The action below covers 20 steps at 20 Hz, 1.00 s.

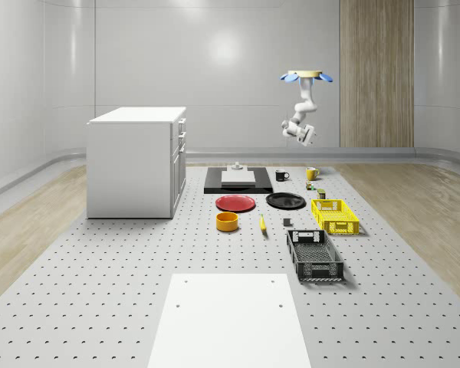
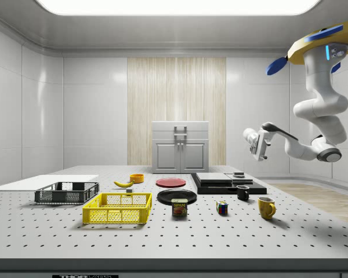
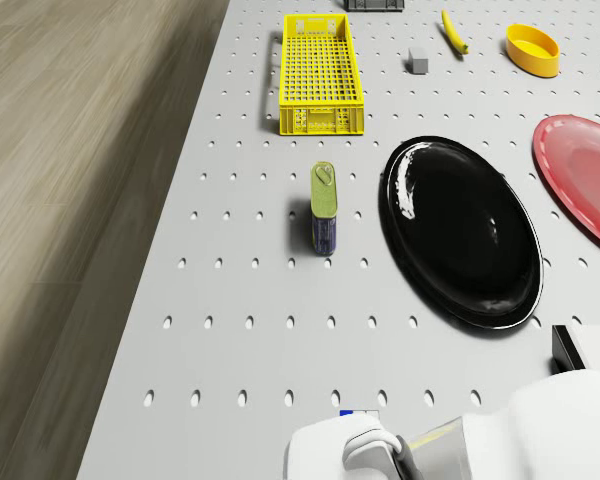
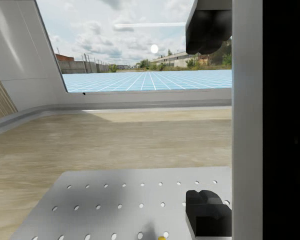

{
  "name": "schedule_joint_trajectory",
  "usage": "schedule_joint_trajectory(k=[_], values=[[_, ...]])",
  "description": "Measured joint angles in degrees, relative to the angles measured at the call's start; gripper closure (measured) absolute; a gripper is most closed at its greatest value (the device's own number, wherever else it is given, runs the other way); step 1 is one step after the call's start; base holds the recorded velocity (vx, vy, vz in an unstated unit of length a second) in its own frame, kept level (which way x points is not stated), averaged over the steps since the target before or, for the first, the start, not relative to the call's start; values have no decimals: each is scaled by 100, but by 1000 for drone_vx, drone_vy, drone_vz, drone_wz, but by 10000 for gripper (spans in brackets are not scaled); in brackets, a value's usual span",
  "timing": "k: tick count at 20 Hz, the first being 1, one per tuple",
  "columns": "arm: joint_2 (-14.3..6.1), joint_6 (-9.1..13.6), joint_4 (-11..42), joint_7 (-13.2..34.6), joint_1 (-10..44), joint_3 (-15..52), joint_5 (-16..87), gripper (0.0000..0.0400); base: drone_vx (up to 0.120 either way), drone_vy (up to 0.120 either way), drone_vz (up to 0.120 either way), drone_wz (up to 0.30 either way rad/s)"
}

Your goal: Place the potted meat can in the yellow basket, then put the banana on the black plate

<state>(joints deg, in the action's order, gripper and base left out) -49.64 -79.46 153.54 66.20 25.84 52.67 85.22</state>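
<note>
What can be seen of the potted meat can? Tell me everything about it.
The potted meat can is a small, rounded-corner tin with a yellowish lid bearing a pull tab and a dark blue label; the side view shows yellow lettering on it. It stands upright on the perforated table, untouched, apart from everything. It sits between the yellow basket and the Rubik's cube, close beside the black plate's rim. The gripper hangs well above the table, away from it.
</note>
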Motion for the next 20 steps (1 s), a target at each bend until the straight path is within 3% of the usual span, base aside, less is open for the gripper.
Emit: schedule_joint_trajectory(k=[4,10,14,20], values=[[-300,528,803,944,1230,860,1652,0,120,0,-120,0],[-682,1108,1168,1795,2505,1520,2624,0,120,0,-120,0],[-877,1248,1223,2078,2933,1727,2802,0,120,0,-120,0],[-1111,1249,1239,2304,3252,1897,2836,0,120,0,-120,0]])
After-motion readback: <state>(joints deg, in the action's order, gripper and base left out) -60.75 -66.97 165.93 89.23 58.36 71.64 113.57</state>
